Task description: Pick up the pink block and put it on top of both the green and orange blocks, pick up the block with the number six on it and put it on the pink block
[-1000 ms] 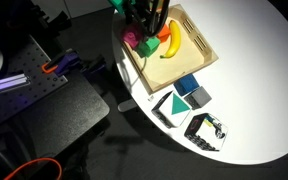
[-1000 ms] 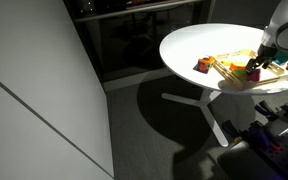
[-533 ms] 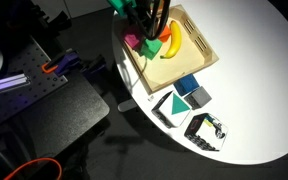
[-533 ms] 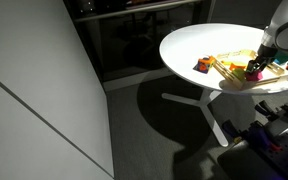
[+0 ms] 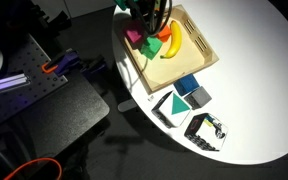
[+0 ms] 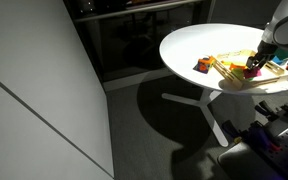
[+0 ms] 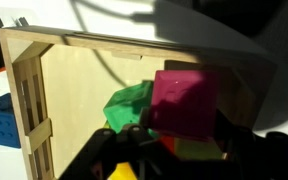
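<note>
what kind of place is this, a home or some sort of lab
Probably a robotics lab or workshop, not a home. A round white table carries a wooden tray holding a pink block. Beside it stands a metal rail rig, with an orange cable on the dark floor.

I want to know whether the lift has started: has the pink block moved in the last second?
No, not visibly. In an exterior view the pink block has stayed about where it was, judged against the wooden tray.

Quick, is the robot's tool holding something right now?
Tool: yes, holding something. The pink block sits right at it, between the fingers.
</note>
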